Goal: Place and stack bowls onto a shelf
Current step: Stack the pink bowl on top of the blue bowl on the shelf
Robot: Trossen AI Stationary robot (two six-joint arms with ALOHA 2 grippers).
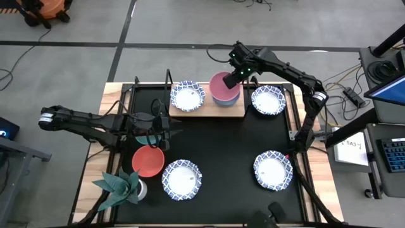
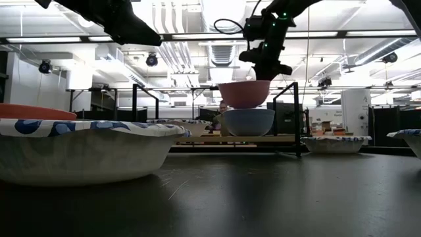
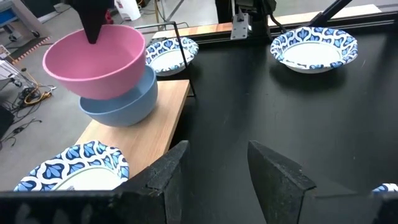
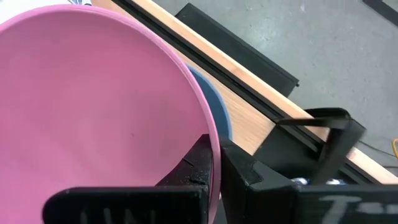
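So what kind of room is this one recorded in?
Probably a robotics lab or workshop, not a home. The low view shows open ceiling ducts and strip lights; the high view shows a bare concrete floor with loose cables and a monitor and keyboard beside the table.

Overhead, table-level and both wrist cameras all share the pink bowl [image 1: 223,85].

Bowl [image 1: 221,84] above bowl [image 3: 121,102] on shelf [image 1: 235,111]
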